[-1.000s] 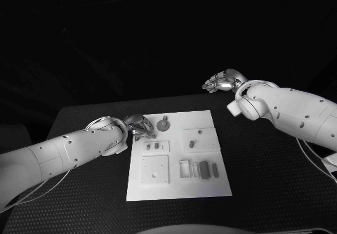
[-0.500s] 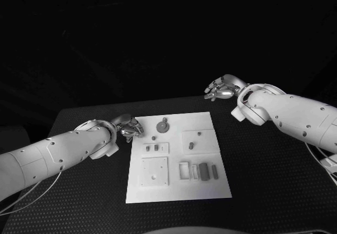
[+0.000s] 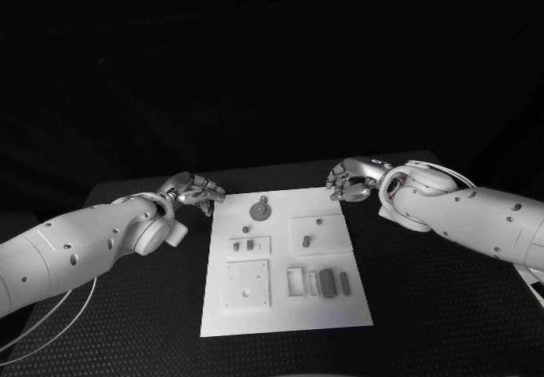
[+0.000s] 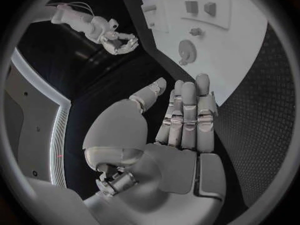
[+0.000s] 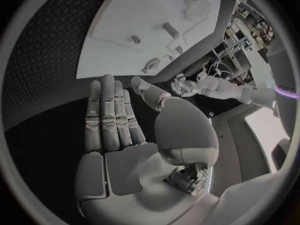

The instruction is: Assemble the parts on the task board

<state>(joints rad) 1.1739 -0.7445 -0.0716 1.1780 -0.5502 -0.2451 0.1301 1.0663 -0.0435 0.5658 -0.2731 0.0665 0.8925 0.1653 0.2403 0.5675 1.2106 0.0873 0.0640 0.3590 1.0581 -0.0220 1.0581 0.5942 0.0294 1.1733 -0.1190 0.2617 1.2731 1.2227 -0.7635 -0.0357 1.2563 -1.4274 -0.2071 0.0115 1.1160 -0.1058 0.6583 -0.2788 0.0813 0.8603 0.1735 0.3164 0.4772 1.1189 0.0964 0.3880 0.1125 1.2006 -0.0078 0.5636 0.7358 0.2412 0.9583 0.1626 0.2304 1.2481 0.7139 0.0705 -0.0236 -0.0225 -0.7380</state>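
- the task board (image 3: 284, 267) lies flat in the middle of the black desk (image 3: 431, 314), its long side running away from the robot.
- a round part with a small knob (image 3: 261, 209) sits near the board's far edge; it also shows in the left wrist view (image 4: 186, 50) and the right wrist view (image 5: 150, 64).
- below it, toward the left arm's side, two small dark parts (image 3: 243, 246) stand side by side in a shallow raised frame.
- on the right arm's side of the board, a raised square plate (image 3: 316, 232) carries a short dark part (image 3: 306, 240) and a tiny one (image 3: 321, 221) further away.
- the near half has a plain square plate with a small hole (image 3: 248, 283), and beside it a row of slots with dark parts (image 3: 328, 282) lying flat.
- the left hand (image 3: 192, 192) hovers just off the board's far left corner, over the desk; the left wrist view (image 4: 184, 117) shows its fingers straight and together, thumb apart, grasping nothing.
- the right hand (image 3: 354, 180) is at the board's far right corner, just beside its edge; the right wrist view (image 5: 112, 117) shows its fingers stretched out side by side, thumb apart, released and empty.
- neither hand touches any part.
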